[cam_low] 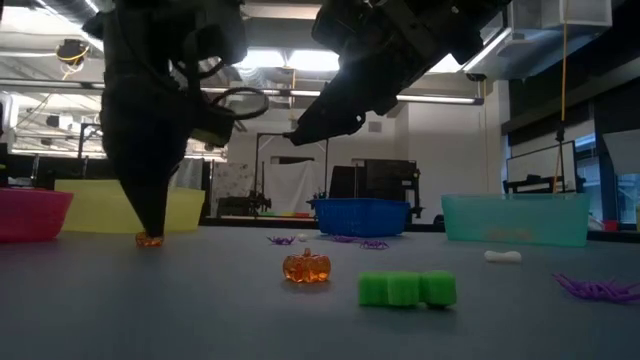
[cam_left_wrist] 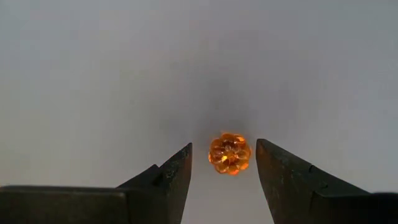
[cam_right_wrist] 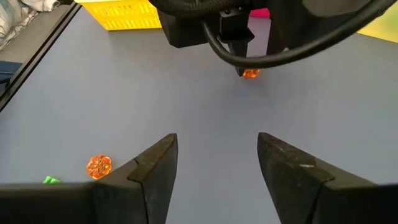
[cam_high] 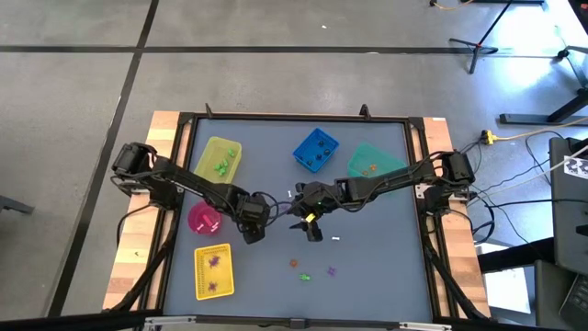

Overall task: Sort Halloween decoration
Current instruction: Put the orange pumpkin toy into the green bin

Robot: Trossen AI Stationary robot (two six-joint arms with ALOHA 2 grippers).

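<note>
A small orange pumpkin trinket (cam_left_wrist: 229, 153) lies on the grey table between the open fingers of my left gripper (cam_left_wrist: 224, 144), with a narrow gap on each side. That gripper (cam_low: 150, 232) points straight down near the table's middle (cam_high: 252, 234). My right gripper (cam_right_wrist: 217, 149) is open and hangs above the table (cam_low: 296, 137), just right of the left one (cam_high: 312, 230). A second orange pumpkin (cam_low: 306, 267), a green piece (cam_low: 406, 289), a purple piece (cam_low: 598, 288) and a white piece (cam_low: 502, 256) lie loose on the table.
A pink bowl (cam_high: 204, 219) sits just left of my left gripper. A yellow tray (cam_high: 213, 271) stands nearer; another yellow bin (cam_high: 219, 158), a blue bin (cam_high: 315, 150) and a teal bin (cam_high: 372, 161) stand toward the far edge. A raised frame (cam_high: 294, 118) rims the table.
</note>
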